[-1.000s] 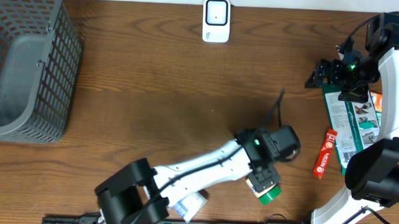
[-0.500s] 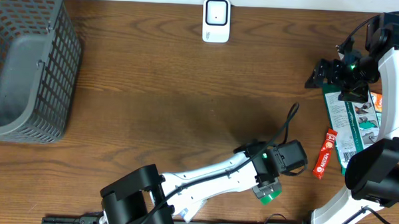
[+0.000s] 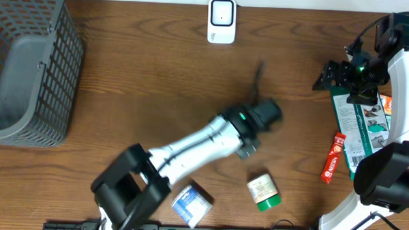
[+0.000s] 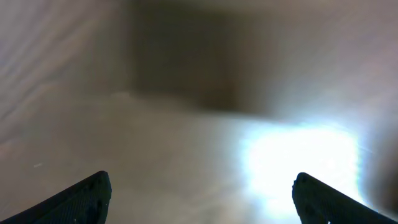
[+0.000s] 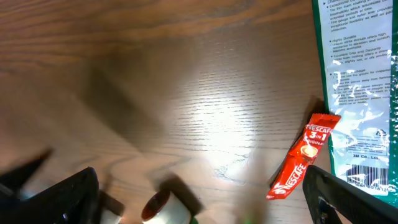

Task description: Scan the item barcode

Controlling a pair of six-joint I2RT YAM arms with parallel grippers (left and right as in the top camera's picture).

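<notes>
Left end effector [image 3: 247, 145] pulled away from jar [image 3: 263, 192].

From the overhead camera we look straight down on the whole table [image 3: 158, 79], with the red sachet [image 3: 332, 158] near its right edge. From the right wrist we look down from well above the wood, sharing with the overhead view that sachet, the green pouch [image 3: 361, 127] just right of it and the small jar [image 3: 263, 192] to its left. From the left wrist, well left of the sachet, we hang close over bare, blurred wood.
</notes>
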